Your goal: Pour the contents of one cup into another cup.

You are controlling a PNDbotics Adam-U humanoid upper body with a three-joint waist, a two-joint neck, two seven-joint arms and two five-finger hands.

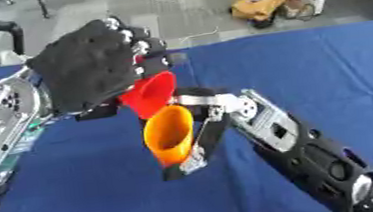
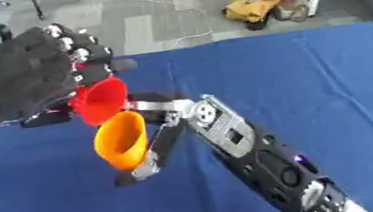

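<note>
red cup [image 1: 152, 93] tipped over orange cup [image 1: 169, 134] — blue table [image 1: 309, 74]

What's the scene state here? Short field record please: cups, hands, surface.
red cup: held in the left hand, tipped so its mouth faces down toward the orange cup
orange cup: held in the right hand, tilted, mouth facing up and left
cup relation: red rim just above orange rim, both lifted off the table
contents: not visible
surface: blue tablecloth
background: floor with a yellow bag beyond the table's far edge
</note>
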